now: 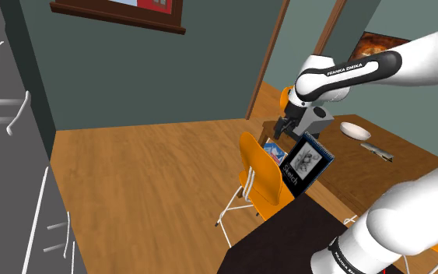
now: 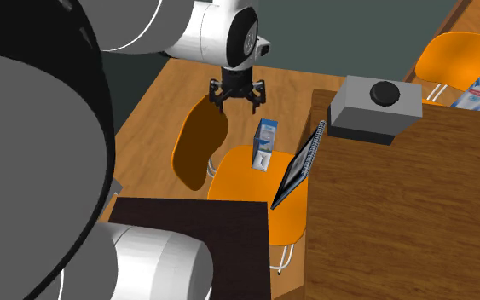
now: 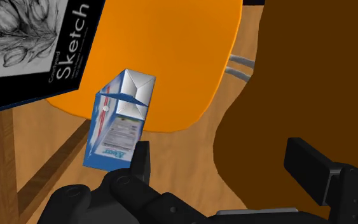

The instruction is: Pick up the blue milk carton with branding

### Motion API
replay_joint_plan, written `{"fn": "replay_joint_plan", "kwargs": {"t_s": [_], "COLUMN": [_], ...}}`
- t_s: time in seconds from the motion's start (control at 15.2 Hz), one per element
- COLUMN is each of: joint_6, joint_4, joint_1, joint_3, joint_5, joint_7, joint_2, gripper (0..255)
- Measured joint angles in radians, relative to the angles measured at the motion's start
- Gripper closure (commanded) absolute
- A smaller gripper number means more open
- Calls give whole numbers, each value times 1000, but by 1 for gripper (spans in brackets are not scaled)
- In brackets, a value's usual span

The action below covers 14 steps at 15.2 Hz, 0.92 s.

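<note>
Above the orange chair [image 2: 229, 183], the white arm stretches out from its stand and bends down at the wrist, so the black gripper [image 2: 236, 100] points straight down over the gap between the chair's curved backrest and its seat. The fingers [image 3: 142, 159] stand well apart and released, clasping nothing.

The blue milk carton [image 2: 265, 145] lies on its side on the smooth seat, at the seat's far edge in the second exterior view, on the side toward the worktop [image 2: 400, 222]. It is a tall box with a folded gable top, blue and white sides and small printed panels. In the wrist view the carton [image 3: 120, 121] lies just outside one finger, not between the two.

A spiral-bound sketchbook [image 2: 297, 166] leans tilted between the seat and the worktop's edge, just beside the carton; its dark cover carries a grey flower drawing and the word "Sketch". On the brown wood-grain worktop sits a grey box with a round black knob [image 2: 374, 106] near the corner, and a white bowl [image 1: 355, 130] lies further along.
</note>
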Motion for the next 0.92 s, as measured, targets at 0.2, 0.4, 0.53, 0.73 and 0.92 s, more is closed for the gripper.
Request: {"fn": "replay_joint_plan", "kwargs": {"t_s": [0.2,0.4,0.53,0.73,0.92], "joint_6": [80,148,187,238,275], "joint_4": [35,76,115,156,190], "joint_1": [-9,-20,-30,-54,-70], "joint_3": [-33,-58,-69,-78,-73], "joint_5": [27,67,104,156,197], "joint_7": [-40,-86,-120,-173,-205], "joint_2": [116,227,309,407,483], "gripper": [0,0,0,0,0]}}
